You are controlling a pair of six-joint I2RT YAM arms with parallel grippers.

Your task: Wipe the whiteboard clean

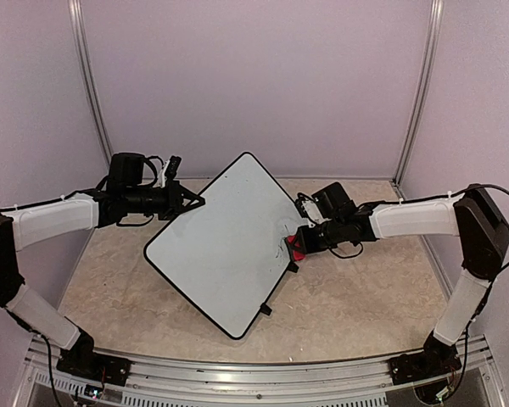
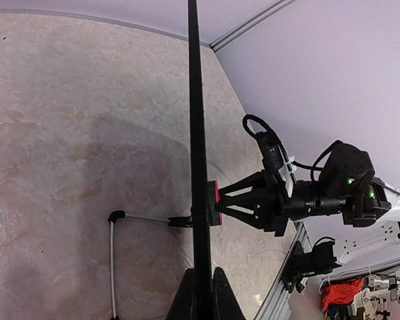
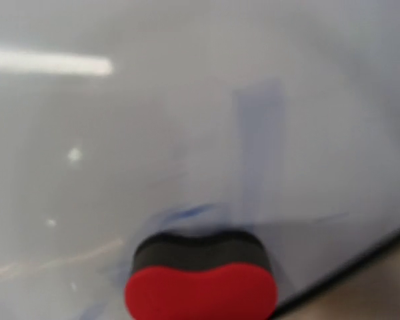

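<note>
Black two-finger left gripper (image 1: pixel 198 202): jaws pinched tight on the thin black rim, midway along the upper-left edge of the large flat glossy white whiteboard (image 1: pixel 225 254), which has rounded corners. The board sits diamond-wise mid-table over the beige marbled tabletop (image 1: pixel 110 284), between both grippers. There are faint blue smears and small dark marks near its right edge. The right gripper (image 1: pixel 299 245) is at that edge, fingers clamped on a small red foam eraser block (image 3: pixel 201 288) with a black felt face. The felt is pressed on the board just inside the rim.
</note>
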